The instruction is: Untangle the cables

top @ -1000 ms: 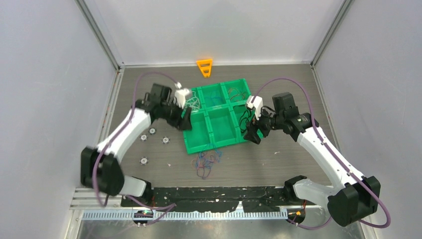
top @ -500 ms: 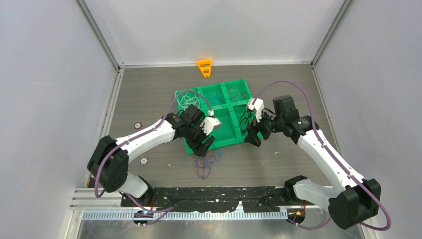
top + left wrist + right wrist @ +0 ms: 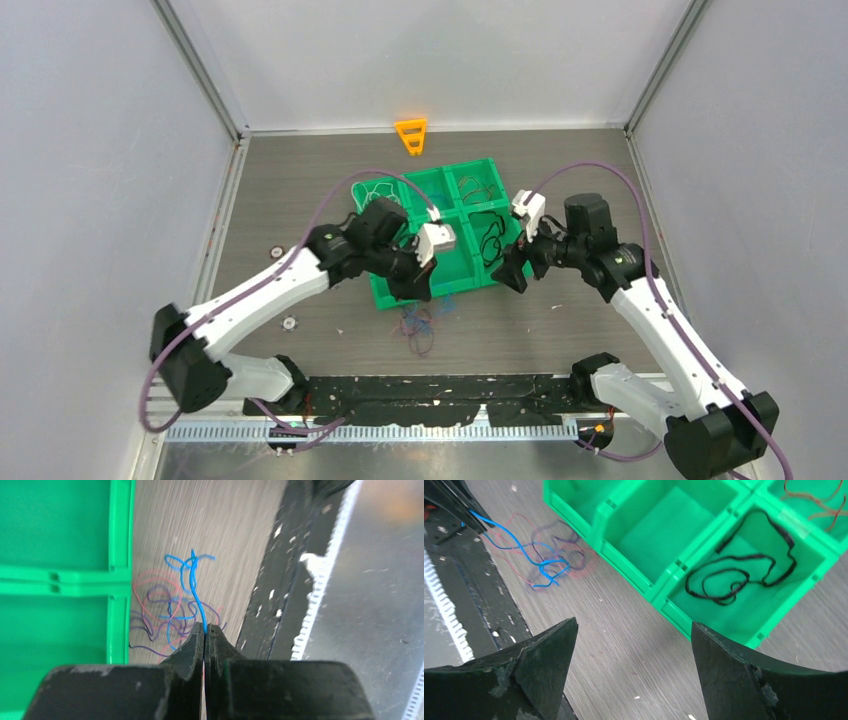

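Grey tabletop (image 3: 560, 320), left pincer (image 3: 205, 630) clamped on blue cable (image 3: 195, 590), right pincer (image 3: 634, 625) agape

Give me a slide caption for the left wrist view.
Left gripper shut on a blue cable leading to the red and purple tangle beside the green tray.

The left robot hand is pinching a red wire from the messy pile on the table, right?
Not quite. The left gripper is pinching a blue wire, not a red one. It does come from the messy pile on the table. The left wrist view shows this best.
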`<act>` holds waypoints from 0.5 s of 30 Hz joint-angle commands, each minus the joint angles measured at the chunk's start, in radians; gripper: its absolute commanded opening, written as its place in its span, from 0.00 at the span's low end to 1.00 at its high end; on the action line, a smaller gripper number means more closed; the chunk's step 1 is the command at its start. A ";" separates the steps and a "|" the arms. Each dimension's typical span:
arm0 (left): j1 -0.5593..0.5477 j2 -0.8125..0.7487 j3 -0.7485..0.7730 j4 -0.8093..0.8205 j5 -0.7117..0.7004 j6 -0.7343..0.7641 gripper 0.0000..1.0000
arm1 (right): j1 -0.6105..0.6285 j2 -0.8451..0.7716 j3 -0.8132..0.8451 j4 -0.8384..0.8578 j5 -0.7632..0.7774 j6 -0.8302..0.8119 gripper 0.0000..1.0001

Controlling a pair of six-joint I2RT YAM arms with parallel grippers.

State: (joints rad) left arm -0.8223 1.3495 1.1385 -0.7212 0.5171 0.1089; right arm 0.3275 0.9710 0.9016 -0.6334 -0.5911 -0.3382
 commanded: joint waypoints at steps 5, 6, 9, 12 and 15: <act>-0.008 -0.099 0.242 0.100 0.187 -0.006 0.00 | 0.011 -0.184 0.024 0.205 -0.263 0.142 0.96; -0.008 -0.101 0.259 0.116 0.187 -0.017 0.00 | 0.020 -0.195 0.036 0.225 -0.271 0.163 0.97; -0.007 -0.115 0.304 0.189 0.167 -0.066 0.00 | 0.036 -0.197 0.042 0.273 -0.281 0.214 0.99; -0.006 -0.127 0.331 0.287 0.147 -0.168 0.00 | 0.085 -0.196 -0.008 0.404 -0.259 0.287 0.95; -0.008 -0.121 0.363 0.353 0.146 -0.260 0.00 | 0.214 -0.194 -0.063 0.522 -0.148 0.307 0.96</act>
State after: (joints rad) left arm -0.8249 1.2350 1.4273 -0.5331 0.6556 -0.0036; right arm 0.4191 0.7700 0.8902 -0.3218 -0.8223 -0.1123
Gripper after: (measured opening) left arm 0.010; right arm 0.955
